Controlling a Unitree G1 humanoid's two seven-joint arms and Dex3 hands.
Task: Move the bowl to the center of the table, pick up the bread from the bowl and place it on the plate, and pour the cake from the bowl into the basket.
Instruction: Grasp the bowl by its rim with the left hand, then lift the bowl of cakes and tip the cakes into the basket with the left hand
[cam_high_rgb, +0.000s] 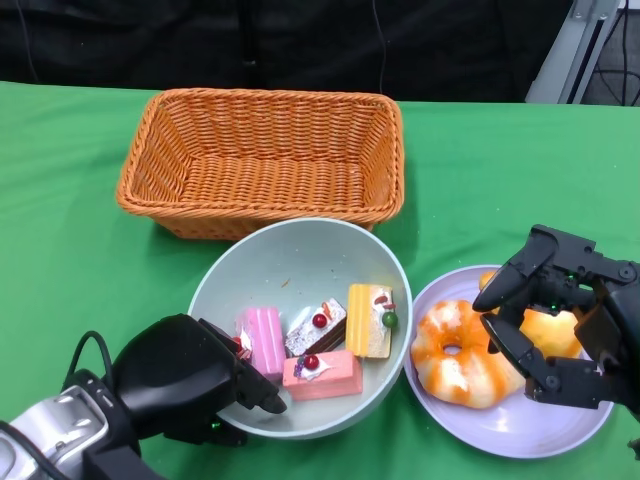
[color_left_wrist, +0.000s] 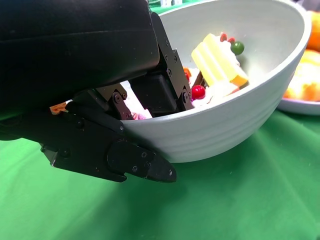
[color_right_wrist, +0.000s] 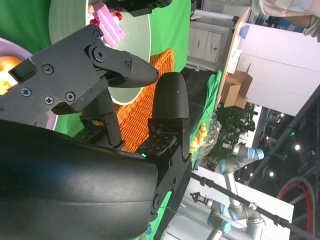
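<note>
While my left hand is gripping the bowl rim, my right hand is hovering open, holding nothing, over the bread.

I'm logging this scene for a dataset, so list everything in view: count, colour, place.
basket: one, orange wicker, far side of table
bowl: one, pale green, centre, resting on the table
cake pieces: four, pink, yellow, dark, in bowl
plate: one, lavender, right of bowl
bread: orange-glazed ring and another piece, on plate
table: green cloth
left hand: black, grips bowl's near rim
right hand: black, open above plate
</note>
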